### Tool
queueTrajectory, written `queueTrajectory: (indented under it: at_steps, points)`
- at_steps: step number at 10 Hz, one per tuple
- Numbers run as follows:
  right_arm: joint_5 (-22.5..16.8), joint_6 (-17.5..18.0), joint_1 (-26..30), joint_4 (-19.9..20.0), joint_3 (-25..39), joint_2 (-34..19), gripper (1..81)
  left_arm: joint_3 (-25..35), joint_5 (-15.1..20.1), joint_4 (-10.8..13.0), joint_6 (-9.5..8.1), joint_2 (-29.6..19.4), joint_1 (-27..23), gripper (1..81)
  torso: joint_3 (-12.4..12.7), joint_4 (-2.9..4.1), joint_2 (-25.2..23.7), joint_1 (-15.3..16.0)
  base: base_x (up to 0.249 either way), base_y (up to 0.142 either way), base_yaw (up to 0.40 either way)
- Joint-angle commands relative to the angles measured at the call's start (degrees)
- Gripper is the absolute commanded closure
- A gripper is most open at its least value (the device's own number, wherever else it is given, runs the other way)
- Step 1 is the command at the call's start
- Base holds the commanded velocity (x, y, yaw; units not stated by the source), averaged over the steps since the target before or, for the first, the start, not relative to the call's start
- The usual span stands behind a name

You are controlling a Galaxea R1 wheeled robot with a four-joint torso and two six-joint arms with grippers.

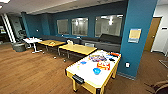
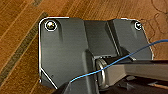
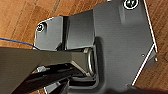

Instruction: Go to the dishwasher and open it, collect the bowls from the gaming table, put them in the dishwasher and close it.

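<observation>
Small round bright blue bowls (image 1: 96, 71), on the long white gaming table with yellow edges (image 1: 86, 75), near its front end; one more blue bowl (image 1: 83, 62) farther back. Red and orange box (image 1: 103, 65) just beside. Behind, yellow-topped wooden tables (image 1: 77, 48), tall blue pillar (image 1: 136, 35). Brown wood floor (image 2: 17, 45) under both wrists. Gripper fingers: cannot tell, open or closed.

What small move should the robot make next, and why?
Probably drive forward and a little right toward the gaming table. Blue bowls lie on its white top, still some way ahead, and wood floor lies between.
</observation>
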Motion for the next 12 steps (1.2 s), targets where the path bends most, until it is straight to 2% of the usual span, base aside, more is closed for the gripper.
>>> queueTrajectory:
  at_steps: [1, 12]
  points:
    - [-2.25, -0.11, 2.57, -0.54, 0.48, 0.29, 1.0, 0.13, 2.6, -0.06, 0.4, -0.48, -3.12, 1.0, 0.0, 0.0, 0.0, 0.0, 0.164, 0.122, 0.0]
    - [-2.25, -0.11, 2.65, -0.54, 0.39, 0.29, 1.0, 0.04, 2.6, 0.03, 0.4, -0.39, -3.12, 1.0, 0.0, 0.0, 0.0, 0.02, 0.16, 0.132, 0.0]
